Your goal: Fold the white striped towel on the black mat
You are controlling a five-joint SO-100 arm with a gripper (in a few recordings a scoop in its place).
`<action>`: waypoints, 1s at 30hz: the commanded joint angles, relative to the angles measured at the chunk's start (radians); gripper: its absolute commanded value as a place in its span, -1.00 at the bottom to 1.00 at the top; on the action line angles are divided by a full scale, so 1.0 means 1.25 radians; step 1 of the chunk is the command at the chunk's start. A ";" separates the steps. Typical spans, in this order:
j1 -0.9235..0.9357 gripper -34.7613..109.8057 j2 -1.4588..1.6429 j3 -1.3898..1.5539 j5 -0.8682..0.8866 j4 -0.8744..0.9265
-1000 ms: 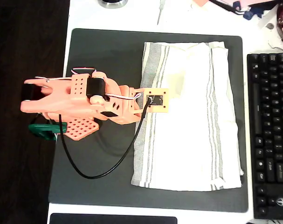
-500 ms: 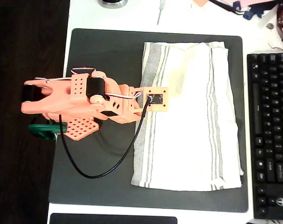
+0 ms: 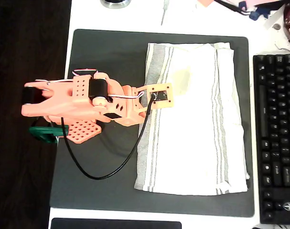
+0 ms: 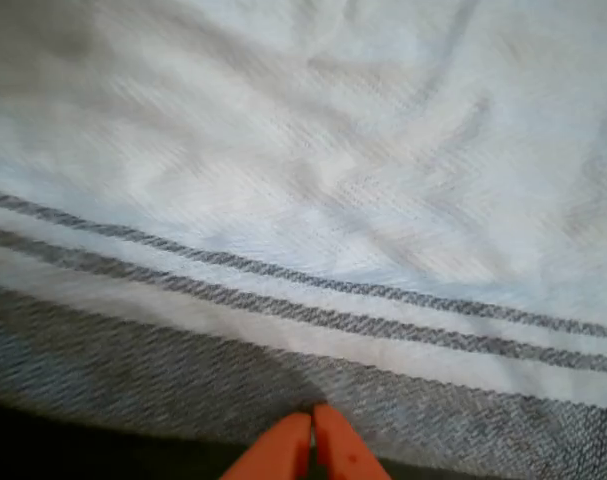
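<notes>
A: One white striped towel (image 3: 192, 119) lies flat on the black mat (image 3: 106, 57), long axis top to bottom overhead.

B: My gripper (image 4: 314, 428), fingertips pressed together, sits at its left grey-striped edge; cloth extends rightward.

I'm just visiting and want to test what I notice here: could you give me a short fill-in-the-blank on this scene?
1. The white striped towel lies spread on the black ____.
2. In the overhead view, a black ____ sits right of the mat.
3. In the wrist view, the gripper has its orange fingertips pressed ____ over the towel's grey-banded edge.

Missing words: mat; keyboard; together
</notes>
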 commanded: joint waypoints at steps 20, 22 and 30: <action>-0.442 -0.52 -0.819 -0.751 0.330 -0.059; -0.469 -0.52 -0.914 -0.859 0.374 -0.044; -0.552 -0.49 -1.271 -1.203 0.482 -0.010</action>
